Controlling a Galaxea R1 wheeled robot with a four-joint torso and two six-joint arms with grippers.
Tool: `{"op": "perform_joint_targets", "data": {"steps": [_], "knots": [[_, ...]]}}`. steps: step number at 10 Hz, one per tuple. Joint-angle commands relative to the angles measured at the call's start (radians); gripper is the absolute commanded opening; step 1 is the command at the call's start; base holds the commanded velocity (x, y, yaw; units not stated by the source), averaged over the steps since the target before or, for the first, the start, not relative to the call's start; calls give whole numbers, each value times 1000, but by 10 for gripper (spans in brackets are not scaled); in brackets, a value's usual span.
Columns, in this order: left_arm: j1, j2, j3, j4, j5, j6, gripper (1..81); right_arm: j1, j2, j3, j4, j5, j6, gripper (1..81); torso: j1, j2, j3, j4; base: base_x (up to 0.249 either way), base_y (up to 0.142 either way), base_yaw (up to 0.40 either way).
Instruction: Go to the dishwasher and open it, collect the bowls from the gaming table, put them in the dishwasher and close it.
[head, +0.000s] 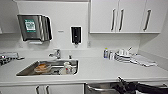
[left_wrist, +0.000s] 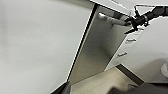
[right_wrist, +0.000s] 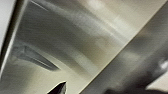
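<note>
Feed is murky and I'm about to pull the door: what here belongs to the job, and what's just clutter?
Job:
dishwasher, steel front under the counter
its bar handle
right gripper, at that handle

Clutter:
sink with dishes in it
faucet
paper towel dispenser
soap dispenser
bottles
upper cabinets

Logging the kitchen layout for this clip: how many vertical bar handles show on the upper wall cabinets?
3. All on the white upper cabinets right of the sink: the left handle, the middle handle close beside it, and the right handle. More may lie outside the picture.
</note>
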Motion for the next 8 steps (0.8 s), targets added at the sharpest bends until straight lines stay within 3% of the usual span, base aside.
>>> {"op": "perform_joint_targets", "data": {"steps": [1, 3, 6, 8], "knots": [[-84, -41, 6, 16, -10, 1, 811, 50, -12, -6, -21, -165, -18, 811, 0, 0, 0, 0, 0, 0, 0], [-83, -33, 2, 16, -11, 1, 811, 18, -12, -4, -25, -168, -31, 811, 0, 0, 0, 0, 0, 0, 0], [-81, -32, 0, 17, -13, 1, 811, -39, -37, 38, -29, -145, -135, 811, 0, 0, 1, 0, 0, 0, 0], [-83, -30, 0, 16, -13, 1, 811, -75, -78, 101, -29, -90, -166, 811, 0, 0, 1, 0, 0, 0, 0]]}}
